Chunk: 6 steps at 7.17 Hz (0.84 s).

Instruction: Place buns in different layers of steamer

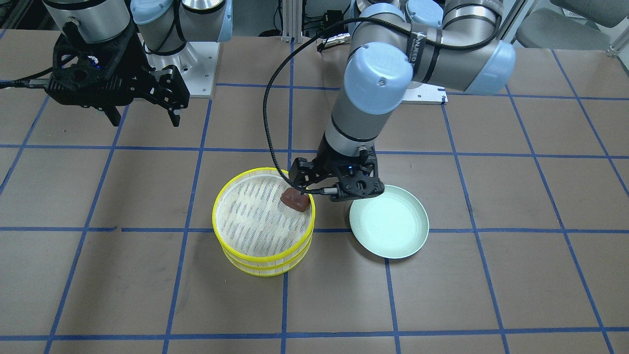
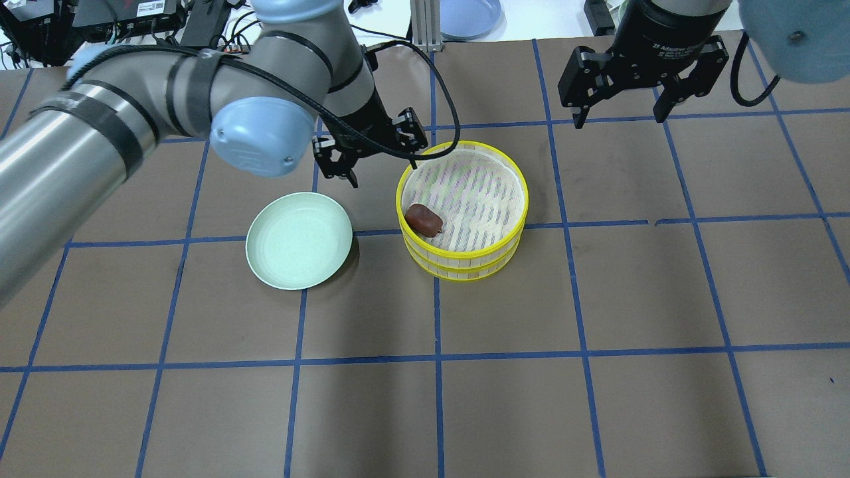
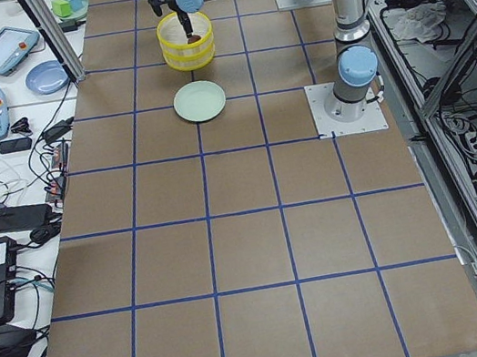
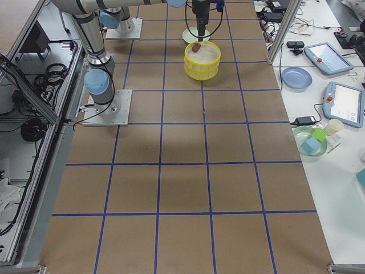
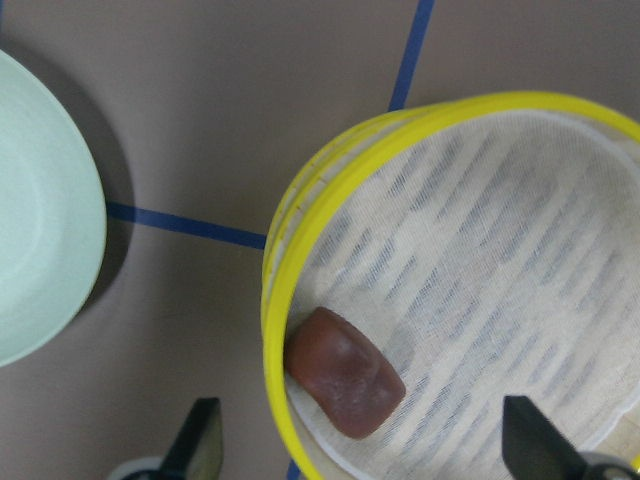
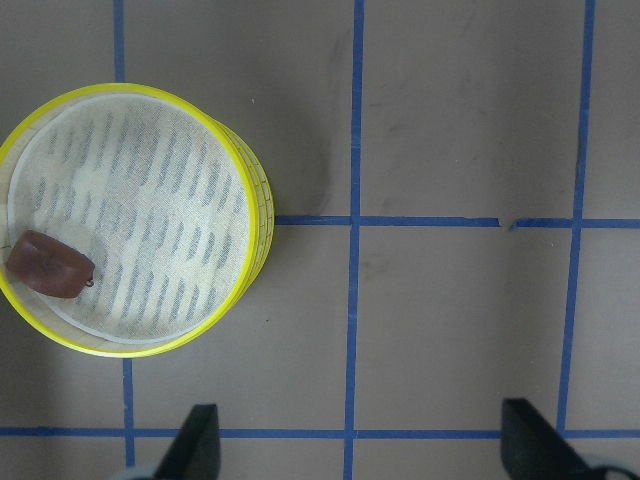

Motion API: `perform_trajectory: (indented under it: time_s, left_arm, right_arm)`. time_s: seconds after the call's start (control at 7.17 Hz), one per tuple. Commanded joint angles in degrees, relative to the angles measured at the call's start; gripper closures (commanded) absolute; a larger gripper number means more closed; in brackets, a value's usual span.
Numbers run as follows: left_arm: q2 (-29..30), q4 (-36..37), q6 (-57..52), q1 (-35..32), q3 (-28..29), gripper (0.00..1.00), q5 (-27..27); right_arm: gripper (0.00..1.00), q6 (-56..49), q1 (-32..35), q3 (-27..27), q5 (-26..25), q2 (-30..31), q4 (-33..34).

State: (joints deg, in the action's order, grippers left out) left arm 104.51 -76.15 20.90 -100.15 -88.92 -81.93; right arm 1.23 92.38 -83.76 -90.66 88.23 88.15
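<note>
The steamer [image 2: 465, 262] is two yellow-rimmed trays stacked mid-table; it also shows in the front view [image 1: 231, 255]. The dark reddish-brown bun [image 2: 424, 219] lies on the top tray's cloth by the rim nearest the plate, and shows in the front view [image 1: 295, 200] and the left wrist view [image 5: 345, 372]. The cream-white bun is out of sight. My left gripper [image 2: 382, 169] is open and empty, well above the bun and that rim. My right gripper [image 2: 621, 114] is open and empty, raised behind and to the right of the steamer, well apart from it.
A pale green plate [image 2: 299, 240] lies empty on the table just left of the steamer, close under my left arm. A blue plate [image 2: 468, 13] sits beyond the table's far edge. Brown table with blue tape lines stretches toward the front.
</note>
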Motion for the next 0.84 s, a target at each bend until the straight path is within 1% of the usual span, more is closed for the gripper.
perform_trajectory:
  time_s: [0.0,0.14,0.28,0.42,0.7]
  left_arm:
    - [-5.26,-10.29,-16.17,11.16,0.86,0.02,-2.94]
    - [-8.85,-11.90,-17.03,12.25,1.55,0.00,-7.93]
    - [-11.85,-12.61,-17.12,12.26,2.26,0.00,-10.33]
    - [-12.66,-12.62,-16.95,12.26,2.18,0.00,-9.92]
    - [-14.51,-13.31,-16.77,11.56,2.18,0.00,-7.20]
  right_arm:
    - [0.00,0.00,-0.01,0.00,-0.04,0.02,0.00]
    - [0.00,0.00,-0.01,0.00,-0.04,0.02,0.00]
    - [0.00,0.00,-0.01,0.00,-0.04,0.02,-0.09]
    - [0.00,0.00,-0.01,0.00,0.04,0.02,-0.09]
    - [0.00,0.00,-0.01,0.00,-0.04,0.10,-0.09]
